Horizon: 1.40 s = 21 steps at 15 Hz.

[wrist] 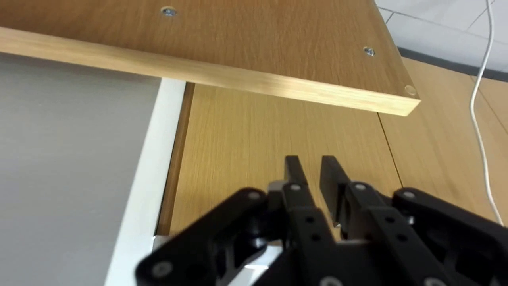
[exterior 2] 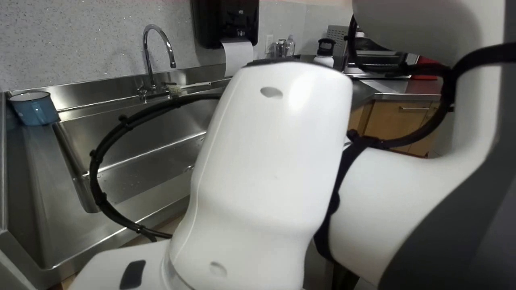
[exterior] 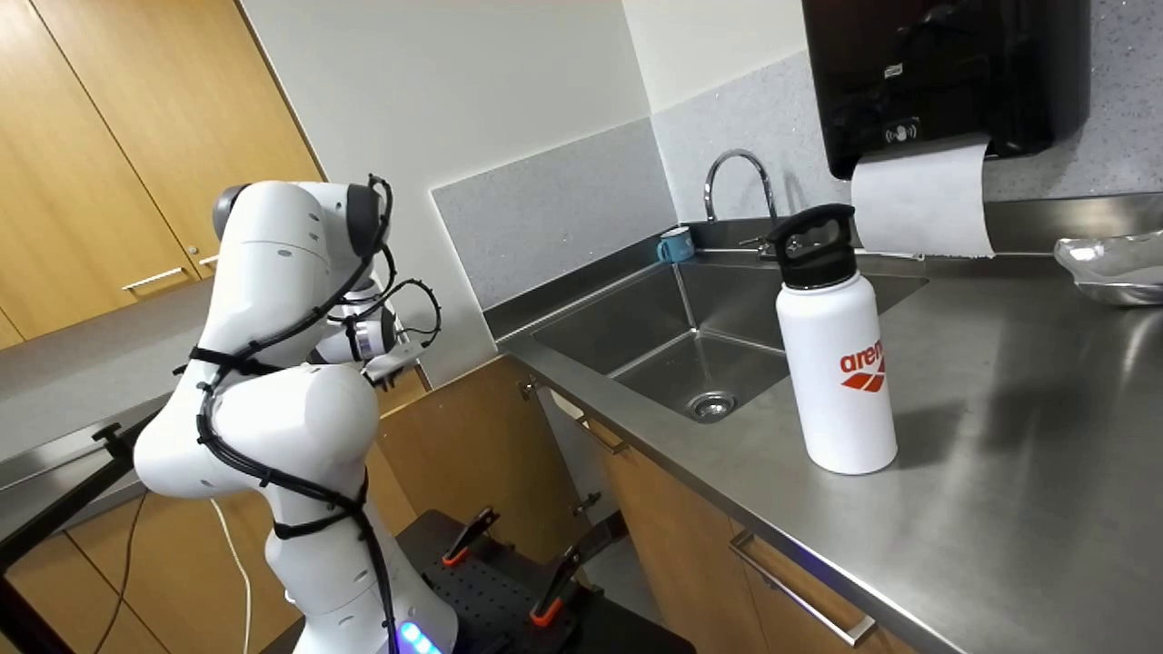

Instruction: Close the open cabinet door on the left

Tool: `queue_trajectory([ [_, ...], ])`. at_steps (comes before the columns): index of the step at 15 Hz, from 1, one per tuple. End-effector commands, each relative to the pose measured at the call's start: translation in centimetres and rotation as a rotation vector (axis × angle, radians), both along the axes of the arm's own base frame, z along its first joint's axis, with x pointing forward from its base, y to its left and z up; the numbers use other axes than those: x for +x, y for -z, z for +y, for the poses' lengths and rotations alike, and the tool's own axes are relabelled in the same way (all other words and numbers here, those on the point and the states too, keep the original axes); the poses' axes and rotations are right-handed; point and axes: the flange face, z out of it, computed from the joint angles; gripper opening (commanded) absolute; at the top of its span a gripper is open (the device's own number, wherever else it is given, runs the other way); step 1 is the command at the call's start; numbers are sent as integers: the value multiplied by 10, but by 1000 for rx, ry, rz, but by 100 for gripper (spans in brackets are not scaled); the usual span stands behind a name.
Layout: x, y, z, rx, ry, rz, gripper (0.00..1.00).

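The cabinet door [exterior: 482, 445], a plain light-brown panel, stands open below the sink's corner, with its hinges showing beside the counter. In the wrist view a wooden panel that looks like this door's inner face [wrist: 258, 43] crosses the top, with two screws and a pale edge. My gripper [wrist: 309, 159] is below that edge in the picture, apart from it as far as I can tell. Its fingers are parted by a narrow gap with nothing between them. In an exterior view my wrist is above the door's far end; the fingers are mostly hidden. The door does not clearly show in the other view.
The steel counter [exterior: 981, 436] with the sink [exterior: 718, 363] borders the door. A white bottle [exterior: 840, 372] and a blue mug [exterior: 675, 245] stand on it. Clamps [exterior: 563, 581] sit on the robot's base below the door. A white cord [wrist: 476, 115] hangs by other cabinets.
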Motion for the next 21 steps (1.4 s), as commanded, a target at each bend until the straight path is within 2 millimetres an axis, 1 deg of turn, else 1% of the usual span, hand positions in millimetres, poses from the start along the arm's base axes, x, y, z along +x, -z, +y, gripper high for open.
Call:
queue_trajectory([
  [1, 1, 15, 22, -55, 6, 30, 0],
  [5, 2, 31, 37, -85, -13, 49, 0],
  [9, 6, 46, 47, -122, -11, 89, 0],
  [13, 8, 51, 53, -198, -10, 123, 0],
  [17, 9, 49, 54, -292, 0, 150, 0],
  [21, 9, 52, 45, -397, 40, 171, 0],
])
